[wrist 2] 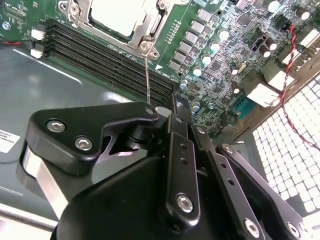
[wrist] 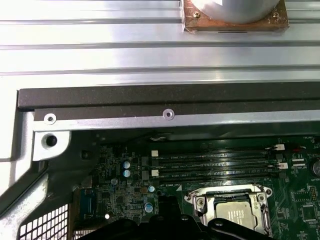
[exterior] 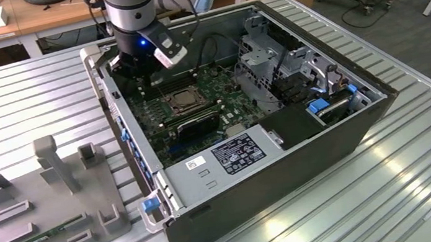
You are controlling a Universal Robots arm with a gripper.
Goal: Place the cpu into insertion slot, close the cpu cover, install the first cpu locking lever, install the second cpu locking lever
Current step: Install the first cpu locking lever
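Lying in the silver-framed square insertion slot [wrist: 198, 203] under the thin silver cpu cover [wrist 2: 151, 27], the flat silvery-tan cpu [wrist 2: 118, 15] is shown as a thin steel-wire locking lever [wrist 2: 146, 75], judged springy, is apparently pinched at its free end by the black gripper [wrist 2: 156, 111], jaws drawn narrow.

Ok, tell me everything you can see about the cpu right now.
The cpu is a small flat square chip with a pale silvery metal top that carries some dark print. It lies level on the green board, with the silver metal cover framing its edges. Long black memory slots run alongside it. Nothing else seems to rest on it.
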